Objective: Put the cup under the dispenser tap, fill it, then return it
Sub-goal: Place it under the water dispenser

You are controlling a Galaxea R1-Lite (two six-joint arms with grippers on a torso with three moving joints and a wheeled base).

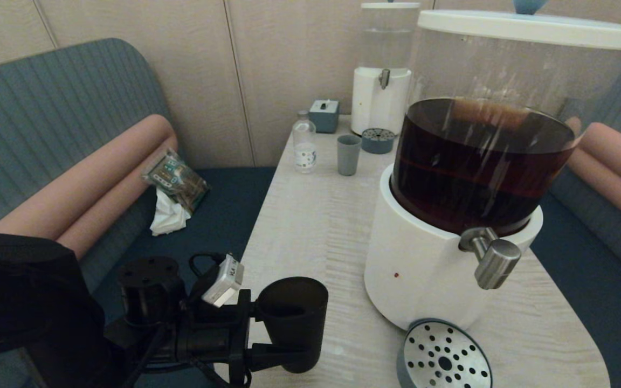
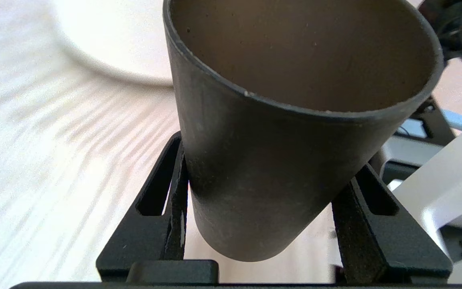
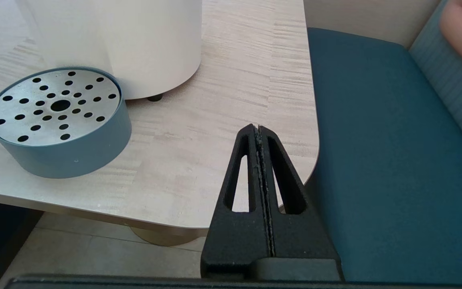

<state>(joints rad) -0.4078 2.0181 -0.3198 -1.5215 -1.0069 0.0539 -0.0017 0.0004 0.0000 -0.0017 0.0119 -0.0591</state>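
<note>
Head view shows you the left gripper (image 1: 294,337) clamped on the cup (image 1: 293,318) at the table's (image 1: 310,226) near-left edge, well left of the dispenser tap (image 1: 492,260). Note the right gripper (image 3: 258,129) parked, fingers pressed together.

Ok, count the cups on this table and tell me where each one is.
2. The black cup sits at the table's near-left edge, gripped by the left gripper. The grey-blue tumbler stands at the far end, beside the small clear bottle. The big dispenser may hide others.
</note>
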